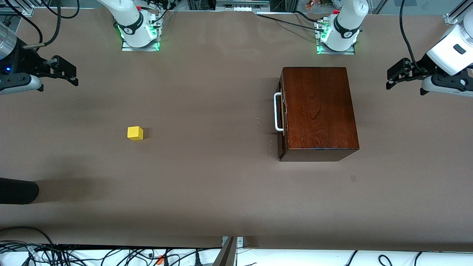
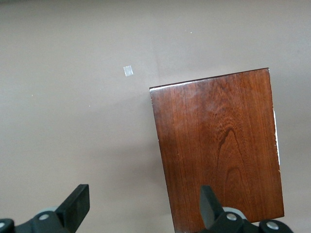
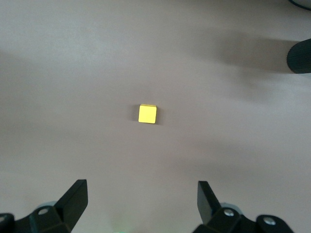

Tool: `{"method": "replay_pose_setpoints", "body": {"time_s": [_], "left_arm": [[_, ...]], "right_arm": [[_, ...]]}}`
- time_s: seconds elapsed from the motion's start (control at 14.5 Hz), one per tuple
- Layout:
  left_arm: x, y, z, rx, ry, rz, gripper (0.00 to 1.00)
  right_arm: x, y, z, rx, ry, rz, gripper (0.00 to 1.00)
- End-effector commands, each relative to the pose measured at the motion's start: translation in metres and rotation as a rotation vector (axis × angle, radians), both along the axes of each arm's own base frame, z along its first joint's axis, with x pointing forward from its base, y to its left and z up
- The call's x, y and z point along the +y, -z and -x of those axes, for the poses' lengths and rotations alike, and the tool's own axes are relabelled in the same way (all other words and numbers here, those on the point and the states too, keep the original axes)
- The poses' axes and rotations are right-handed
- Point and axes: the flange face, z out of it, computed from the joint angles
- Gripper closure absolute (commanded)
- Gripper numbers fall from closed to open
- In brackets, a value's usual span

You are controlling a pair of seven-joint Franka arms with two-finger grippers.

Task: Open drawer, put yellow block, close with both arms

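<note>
The dark reddish-brown wooden box (image 1: 318,111) stands toward the left arm's end of the table. Its drawer is shut, and the white bar handle (image 1: 278,112) faces the table's middle. The box top also shows in the left wrist view (image 2: 221,145). The yellow block (image 1: 135,133) lies alone toward the right arm's end; it also shows in the right wrist view (image 3: 147,114). My left gripper (image 1: 391,78) is open and empty, up in the air past the box's end. My right gripper (image 1: 70,75) is open and empty, up over the table's edge.
A small pale tape mark (image 1: 353,178) lies on the brown table nearer the front camera than the box. A dark rounded object (image 1: 16,191) juts in at the right arm's end. Cables run along the table's near edge.
</note>
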Motion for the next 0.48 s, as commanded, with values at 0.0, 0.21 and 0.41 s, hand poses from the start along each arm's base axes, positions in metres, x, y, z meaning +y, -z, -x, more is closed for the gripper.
{"method": "replay_pose_setpoints", "body": {"time_s": [0.0,0.21,0.41], "left_arm": [[-0.037,-0.001,-0.001,-0.002,0.059,0.004,0.0],[-0.084,0.007,-0.003,0.013,0.047,0.013,0.0],[-0.149,0.016,-0.004,0.026,0.043,0.026,0.0]], "right_arm": [[-0.003,-0.006,-0.001,0.001,-0.008,-0.018,0.0],[-0.003,-0.006,-0.001,0.001,-0.006,-0.018,0.0],[-0.003,-0.006,-0.001,0.001,-0.006,-0.018,0.0]]}}
